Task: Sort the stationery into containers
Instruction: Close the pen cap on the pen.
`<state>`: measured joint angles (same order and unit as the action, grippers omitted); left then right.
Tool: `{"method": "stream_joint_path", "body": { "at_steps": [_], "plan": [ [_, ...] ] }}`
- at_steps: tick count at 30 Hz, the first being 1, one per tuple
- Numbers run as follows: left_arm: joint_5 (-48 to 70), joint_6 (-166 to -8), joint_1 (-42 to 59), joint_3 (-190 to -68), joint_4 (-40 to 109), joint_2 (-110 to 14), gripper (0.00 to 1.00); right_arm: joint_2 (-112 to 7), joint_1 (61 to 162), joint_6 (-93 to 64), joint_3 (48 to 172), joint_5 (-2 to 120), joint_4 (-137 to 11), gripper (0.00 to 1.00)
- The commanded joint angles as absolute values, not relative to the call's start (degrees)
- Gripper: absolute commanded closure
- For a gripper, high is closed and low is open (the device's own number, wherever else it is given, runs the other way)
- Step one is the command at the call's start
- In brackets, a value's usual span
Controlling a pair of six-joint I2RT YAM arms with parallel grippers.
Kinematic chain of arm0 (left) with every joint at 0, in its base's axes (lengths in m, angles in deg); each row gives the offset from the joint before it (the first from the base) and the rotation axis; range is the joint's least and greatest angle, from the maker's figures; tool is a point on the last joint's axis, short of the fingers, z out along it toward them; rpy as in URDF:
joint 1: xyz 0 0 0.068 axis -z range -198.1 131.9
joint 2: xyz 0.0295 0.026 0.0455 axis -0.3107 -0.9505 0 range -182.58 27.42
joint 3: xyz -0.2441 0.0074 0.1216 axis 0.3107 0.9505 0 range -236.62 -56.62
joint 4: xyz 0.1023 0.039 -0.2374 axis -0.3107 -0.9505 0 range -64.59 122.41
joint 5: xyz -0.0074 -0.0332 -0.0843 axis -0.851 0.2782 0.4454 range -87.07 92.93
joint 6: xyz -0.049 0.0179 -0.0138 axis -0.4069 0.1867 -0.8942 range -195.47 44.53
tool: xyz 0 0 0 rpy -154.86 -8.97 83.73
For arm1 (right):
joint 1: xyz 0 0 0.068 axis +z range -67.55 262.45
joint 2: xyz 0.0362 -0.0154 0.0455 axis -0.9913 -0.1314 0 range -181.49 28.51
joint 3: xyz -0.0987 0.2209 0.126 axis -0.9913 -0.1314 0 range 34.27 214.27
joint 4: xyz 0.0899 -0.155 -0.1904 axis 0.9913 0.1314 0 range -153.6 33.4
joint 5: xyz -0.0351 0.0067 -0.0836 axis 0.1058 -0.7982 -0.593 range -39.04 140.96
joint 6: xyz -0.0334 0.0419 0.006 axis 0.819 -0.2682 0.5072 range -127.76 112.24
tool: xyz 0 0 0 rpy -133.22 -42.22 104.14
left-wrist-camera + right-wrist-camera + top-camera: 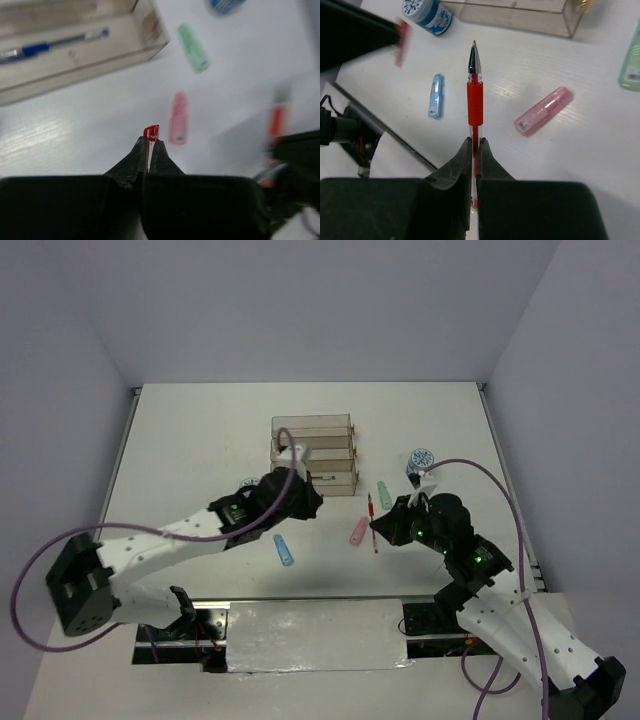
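My right gripper (475,142) is shut on a red pen (475,100), whose bare tip points away from the jaws; in the top view it (385,527) holds the pen (372,520) well above the table. My left gripper (149,142) is shut on a small red piece (152,132) that looks like a pen cap; in the top view it (305,498) hangs near the front of the clear stepped rack (313,455). A blue pen (35,48) lies in the front tray. Pink (359,531), green (384,495) and blue (284,549) sticks lie on the table.
One blue-white roll (420,459) stands right of the rack and another (249,484) to its left, partly hidden by the left arm. The two grippers are close together over the sticks. The table's front edge and the arm bases are just in front.
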<state>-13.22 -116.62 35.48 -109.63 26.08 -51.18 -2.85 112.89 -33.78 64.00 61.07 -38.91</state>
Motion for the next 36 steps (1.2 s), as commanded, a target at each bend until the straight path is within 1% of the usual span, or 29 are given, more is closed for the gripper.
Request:
{"method": "stream_joint_path", "body": {
  "at_steps": [1, 4, 5, 6, 8, 9, 12, 13, 14, 17, 20, 23, 29, 36],
  "plan": [
    [-13.95, -120.03, 34.99, -107.60, 34.24, -40.89, 1.00, -4.27, 113.82, -39.48, 59.69, 68.97, -55.84, 1.00],
    [-13.16, -120.39, 34.72, -103.92, 40.99, -33.41, 1.00, -5.94, 118.20, -42.91, 56.17, 70.03, -66.99, 1.00],
    [-12.90, -120.30, 34.55, -101.20, 43.63, -30.00, 1.00, -6.21, 122.14, -44.13, 55.46, 69.60, -72.85, 1.00],
    [-12.89, -120.82, 34.63, -99.79, 46.27, -28.58, 1.00, -6.82, 124.87, -44.58, 55.01, 68.29, -75.18, 1.00],
    [-12.72, -121.26, 34.46, -96.10, 53.65, -26.20, 1.00, -7.96, 130.41, -43.71, 55.79, 61.53, -79.22, 1.00],
    [-12.89, -122.05, 34.37, -95.21, 57.50, -24.27, 1.00, -9.71, 135.22, -43.27, 57.28, 56.98, -79.85, 1.00],
    [-13.95, -123.20, 34.28, -91.26, 63.76, -21.36, 1.00, -12.71, 141.06, -43.00, 58.44, 51.85, -83.01, 1.00],
    [-13.95, -123.20, 34.37, -89.51, 68.39, -20.40, 1.00, -14.19, 141.77, -43.61, 58.44, 51.06, -86.07, 1.00],
    [-13.95, -123.11, 34.28, -89.05, 69.92, -20.04, 1.00, -15.08, 142.38, -43.97, 58.44, 49.66, -87.32, 1.00],
    [-13.25, -121.97, 34.28, -88.17, 73.53, -19.08, 1.00, -17.71, 144.67, -44.06, 59.75, 47.98, -89.78, 1.00],
    [-14.12, -121.36, 34.37, -86.59, 75.20, -16.80, 1.00, -17.46, 146.17, -43.88, 60.02, 46.13, -91.63, 1.00],
    [-15.53, -121.18, 34.28, -85.89, 74.42, -14.95, 1.00, -17.99, 146.96, -41.78, 61.16, 48.05, -91.99, 1.00],
    [-13.51, -123.02, 34.28, -84.83, 74.95, -13.36, 1.00, -18.25, 147.14, -38.26, 63.97, 47.00, -91.46, 1.00],
    [-12.81, -123.11, 34.28, -85.36, 73.63, -12.74, 1.00, -21.15, 147.14, -35.36, 67.84, 50.34, -89.70, 1.00]
  ]
}}
